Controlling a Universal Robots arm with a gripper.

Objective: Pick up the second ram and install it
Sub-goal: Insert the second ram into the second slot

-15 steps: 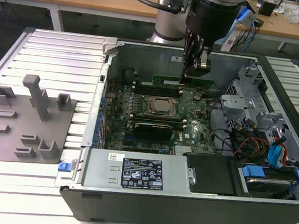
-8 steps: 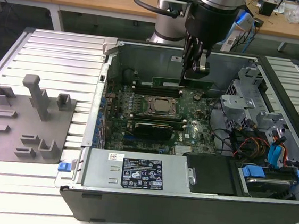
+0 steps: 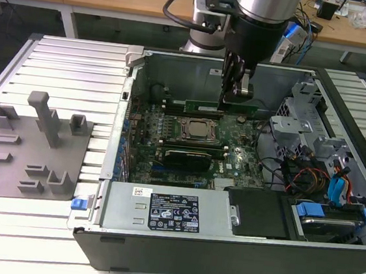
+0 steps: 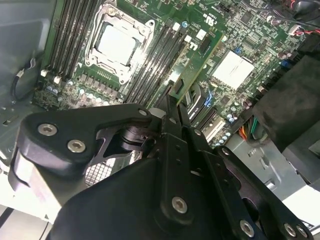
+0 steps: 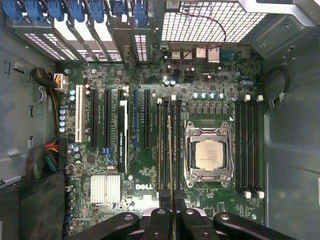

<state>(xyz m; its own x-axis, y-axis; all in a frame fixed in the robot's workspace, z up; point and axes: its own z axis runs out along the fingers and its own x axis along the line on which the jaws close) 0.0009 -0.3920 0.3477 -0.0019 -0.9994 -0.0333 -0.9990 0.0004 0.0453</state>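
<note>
Gripper (image 3: 234, 96): lowered into the open computer case (image 3: 328, 254), fingers closed narrowly on the second ram (image 3: 222, 107), a thin green stick gripped edge-on and standing on its long edge. Second ram, location: over the motherboard (image 5: 210, 75), just beside the processor socket (image 5: 208, 154) and in line with the black memory slots (image 5: 165, 145) that flank it; whether it is seated in a slot cannot be told. Power supply (image 3: 162, 208): grey box along the case wall, well apart from the socket.
</note>
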